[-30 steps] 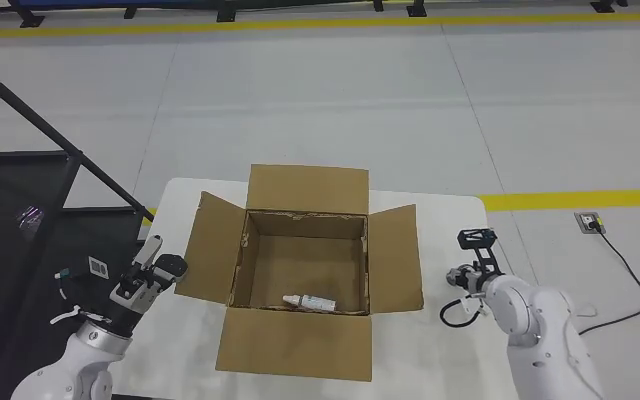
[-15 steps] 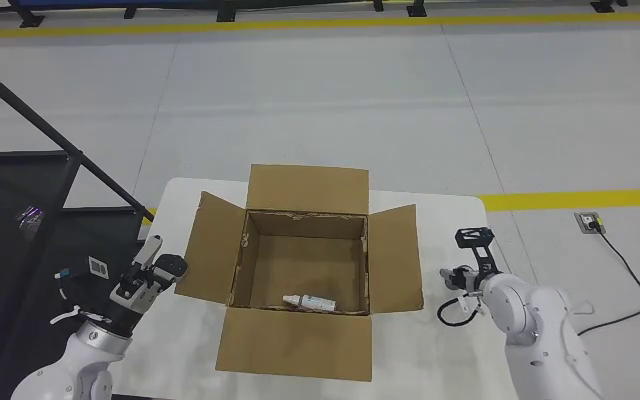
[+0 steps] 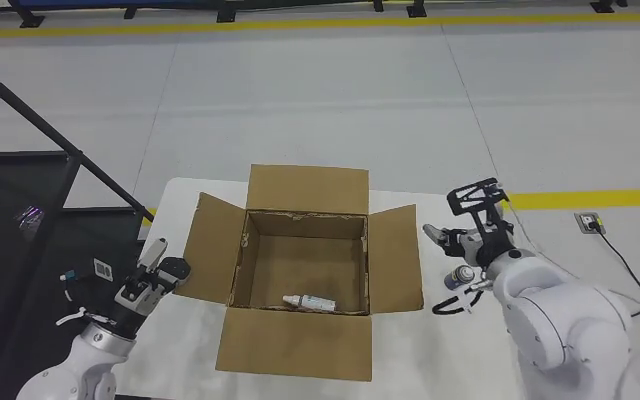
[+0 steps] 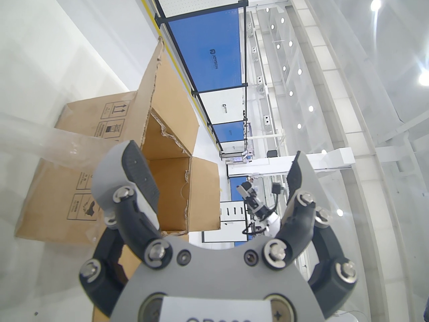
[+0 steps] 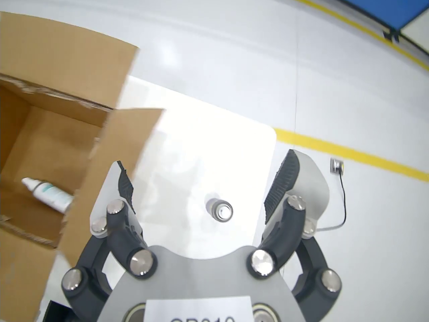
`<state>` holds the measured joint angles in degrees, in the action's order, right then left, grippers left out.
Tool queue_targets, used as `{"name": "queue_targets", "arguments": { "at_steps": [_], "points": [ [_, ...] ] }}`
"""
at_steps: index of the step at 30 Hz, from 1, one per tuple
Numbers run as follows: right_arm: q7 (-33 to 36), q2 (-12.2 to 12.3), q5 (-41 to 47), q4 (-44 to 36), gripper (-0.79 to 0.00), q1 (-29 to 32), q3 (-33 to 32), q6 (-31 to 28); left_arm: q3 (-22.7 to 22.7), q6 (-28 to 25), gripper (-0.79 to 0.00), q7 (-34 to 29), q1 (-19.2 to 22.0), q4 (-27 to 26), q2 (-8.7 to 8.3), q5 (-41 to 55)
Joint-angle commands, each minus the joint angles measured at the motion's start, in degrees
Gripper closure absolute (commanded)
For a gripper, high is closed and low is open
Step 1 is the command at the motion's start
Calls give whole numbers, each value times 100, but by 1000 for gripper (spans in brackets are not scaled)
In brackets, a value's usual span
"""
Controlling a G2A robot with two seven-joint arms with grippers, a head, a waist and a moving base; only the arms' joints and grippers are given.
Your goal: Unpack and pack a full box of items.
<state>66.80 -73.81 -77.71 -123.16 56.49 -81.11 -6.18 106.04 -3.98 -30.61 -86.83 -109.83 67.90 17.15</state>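
Observation:
An open cardboard box (image 3: 308, 270) stands in the middle of the white table (image 3: 440, 340), its flaps spread. A white bottle (image 3: 308, 301) lies on the box floor near the front wall; the right wrist view has this bottle (image 5: 47, 194) past a flap. A small round container (image 3: 461, 274) stands upright on the table right of the box. My right gripper (image 3: 452, 240) hangs open above it, and the container (image 5: 221, 210) sits below the spread right gripper (image 5: 204, 179). My left gripper (image 3: 168, 255) is open and empty beside the box's left flap, with the box (image 4: 167, 169) ahead of the left gripper (image 4: 218, 172).
Bare table lies along the front of the box (image 5: 201, 128). A black frame and dark bin (image 3: 40, 220) stand left of the table. A cable and floor socket (image 3: 589, 222) lie off the table's right side.
My right gripper has risen from table level and opened, leaving the small container standing on the table. The left arm has barely shifted.

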Motion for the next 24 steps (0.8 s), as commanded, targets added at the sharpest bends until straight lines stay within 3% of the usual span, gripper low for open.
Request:
{"name": "queue_targets", "arguments": {
  "at_steps": [1,8,12,17,24],
  "points": [
    [298,-35,206,81,-785,-443,547,-226,8,-30,-785,-15,-34,23,-5,-19],
    [1040,-328,1284,1732,-785,-2264,2303,-474,202,-156,-785,-127,-222,126,-29,71],
    [1034,-574,1732,3002,-785,-3072,3136,-406,351,-232,-785,-210,-295,197,-40,268],
    [815,-902,2271,4502,-785,-3706,3949,-484,444,-304,-785,-344,-315,278,-55,469],
    [502,-1414,2887,6054,-785,-4132,4844,-593,458,-314,-785,-637,-145,400,-98,544]
  ]
}}
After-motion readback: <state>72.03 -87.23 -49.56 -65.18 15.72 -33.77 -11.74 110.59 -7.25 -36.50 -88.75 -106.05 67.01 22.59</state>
